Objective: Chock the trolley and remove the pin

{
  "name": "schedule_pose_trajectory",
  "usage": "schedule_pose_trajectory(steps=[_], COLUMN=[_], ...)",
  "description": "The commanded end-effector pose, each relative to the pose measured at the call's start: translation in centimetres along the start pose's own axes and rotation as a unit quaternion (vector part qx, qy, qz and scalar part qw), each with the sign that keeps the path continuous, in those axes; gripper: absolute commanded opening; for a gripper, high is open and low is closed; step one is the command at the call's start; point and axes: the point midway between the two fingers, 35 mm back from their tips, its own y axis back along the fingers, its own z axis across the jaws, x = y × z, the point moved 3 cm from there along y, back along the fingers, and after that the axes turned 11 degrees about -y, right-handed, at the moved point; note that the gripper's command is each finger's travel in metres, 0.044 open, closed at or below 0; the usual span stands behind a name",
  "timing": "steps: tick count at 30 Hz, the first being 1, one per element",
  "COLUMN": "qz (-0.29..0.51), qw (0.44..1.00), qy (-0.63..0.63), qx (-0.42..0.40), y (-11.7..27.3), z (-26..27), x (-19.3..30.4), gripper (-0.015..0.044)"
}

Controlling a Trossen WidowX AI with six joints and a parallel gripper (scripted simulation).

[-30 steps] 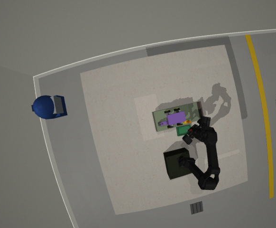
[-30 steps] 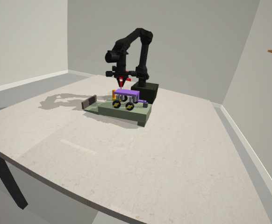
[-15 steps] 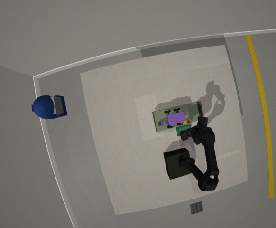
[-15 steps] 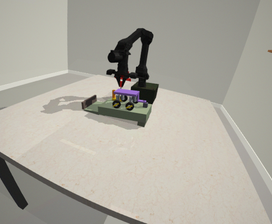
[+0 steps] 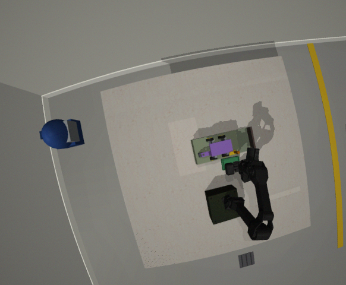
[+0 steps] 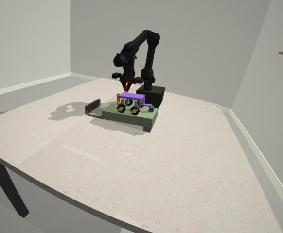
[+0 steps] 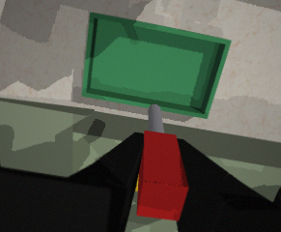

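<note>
Trolley (image 5: pixel 221 147) (image 6: pixel 132 95) stands on the ramp (image 5: pixel 201 158) (image 6: pixel 126 119) (pin (image 6: pixel 126 87) (image 7: pixel 161 169) in the closed gripper (image 5: pixel 236 167) (image 6: pixel 126 89) (image 7: pixel 156 144)).

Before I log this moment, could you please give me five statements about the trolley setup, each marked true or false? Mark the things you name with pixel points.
1. The gripper (image 6: pixel 126 91) (image 7: pixel 156 144) is closed on the red-headed stop pin (image 6: pixel 126 87) (image 7: pixel 162 174). True.
2. The green tray (image 5: pixel 222 164) (image 7: pixel 88 58) already holds the pin. False: the pin is in the gripper.
3. The purple trolley (image 5: pixel 221 147) (image 6: pixel 132 95) stands on the ramp (image 5: pixel 241 138) (image 6: pixel 126 119). True.
4. The chock (image 5: pixel 234 152) (image 6: pixel 118 98) has a blue handle. False: its handle is orange.
5. The trolley lies on its side. False: it is upright on its wheels.
</note>
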Motion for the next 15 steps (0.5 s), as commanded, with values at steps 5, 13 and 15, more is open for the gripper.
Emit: schedule_pose_trajectory(steps=[5,13,15], qz=[-0.003,0.007,0.011], qw=[1.000,0.998,0.997], qy=[-0.016,-0.016,-0.016], qx=[-0.004,-0.062,-0.080], y=[-1.2,-2.6,-3.4], z=[0.3,0.3,0.5], x=[-1.3,-1.2,-1.1], gripper=[0.0000,0.0000,0.0000])
